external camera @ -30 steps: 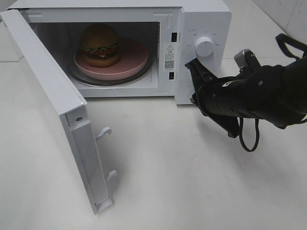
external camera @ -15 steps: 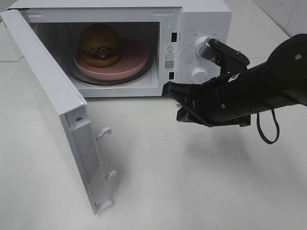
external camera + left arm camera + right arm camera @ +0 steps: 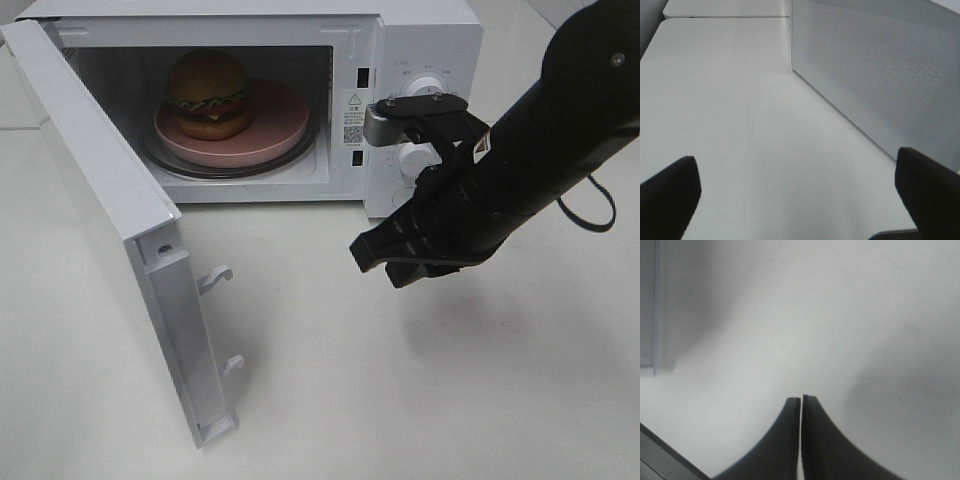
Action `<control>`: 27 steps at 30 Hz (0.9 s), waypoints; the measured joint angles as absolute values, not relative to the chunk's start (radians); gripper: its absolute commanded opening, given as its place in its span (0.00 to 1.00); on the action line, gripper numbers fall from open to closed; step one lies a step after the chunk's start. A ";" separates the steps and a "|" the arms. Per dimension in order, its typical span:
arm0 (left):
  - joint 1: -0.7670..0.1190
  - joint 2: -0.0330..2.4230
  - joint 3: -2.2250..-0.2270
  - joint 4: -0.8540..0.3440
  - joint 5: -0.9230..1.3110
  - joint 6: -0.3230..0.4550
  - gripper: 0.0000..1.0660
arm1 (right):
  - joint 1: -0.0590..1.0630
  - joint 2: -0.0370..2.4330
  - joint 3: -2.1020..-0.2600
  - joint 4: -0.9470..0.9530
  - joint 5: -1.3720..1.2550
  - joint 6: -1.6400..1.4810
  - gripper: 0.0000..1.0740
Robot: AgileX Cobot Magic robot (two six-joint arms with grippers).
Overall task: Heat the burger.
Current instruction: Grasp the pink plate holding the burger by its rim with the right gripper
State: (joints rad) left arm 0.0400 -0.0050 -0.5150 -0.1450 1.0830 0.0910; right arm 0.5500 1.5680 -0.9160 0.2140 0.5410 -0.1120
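The burger [image 3: 207, 93] stands on the left part of a pink plate [image 3: 275, 125] inside the open white microwave [image 3: 420, 30]. Its door [image 3: 110, 215] is swung wide open to the left. My right gripper [image 3: 372, 256] hovers over the table in front of the microwave's control panel, with its arm covering part of the knobs. In the right wrist view its fingers [image 3: 790, 440] are pressed together with nothing between them, above bare table. My left gripper [image 3: 800, 200] is open and empty beside the microwave's perforated side wall [image 3: 880, 75]; it does not show in the exterior view.
The door's lower edge and latch hooks [image 3: 218, 278] stick out towards the table's front. The lower knob [image 3: 412, 158] shows partly behind the right arm. White table [image 3: 330, 400] lies in front of the microwave.
My right arm has swung from the control panel leftward and towards the front. The gripper now points down-left over the table. The burger, plate and door have not moved.
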 measured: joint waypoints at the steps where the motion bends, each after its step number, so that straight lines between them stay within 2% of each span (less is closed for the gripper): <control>1: 0.040 -0.005 -0.515 -0.145 1.083 0.091 0.92 | 0.550 1.568 -0.943 0.168 0.604 -0.169 0.05; 7: 0.040 -0.005 -0.515 -0.145 1.083 0.091 0.92 | 0.550 1.568 -0.986 0.105 0.712 -0.337 0.06; 9: 0.040 -0.005 -0.515 -0.145 1.083 0.091 0.92 | 0.550 1.568 -1.024 0.075 0.797 -0.549 0.07; 12: 0.040 -0.005 -0.515 -0.145 1.083 0.091 0.92 | 0.550 1.568 -1.032 0.070 0.814 -0.595 0.07; 13: 0.040 -0.005 -0.515 -0.145 1.083 0.091 0.92 | 0.550 1.568 -1.046 0.061 0.835 -0.710 0.08; 23: 0.040 -0.005 -0.515 -0.145 1.083 0.091 0.92 | 0.550 1.568 -1.063 -0.053 0.844 -1.208 0.11; 27: 0.040 -0.005 -0.515 -0.145 1.083 0.091 0.92 | 0.550 1.568 -1.063 -0.099 0.845 -1.259 0.12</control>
State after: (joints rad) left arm 0.0400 -0.0050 -0.5150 -0.1450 1.0830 0.0910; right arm 0.5500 1.5680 -1.0630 -0.0990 0.8450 -1.2590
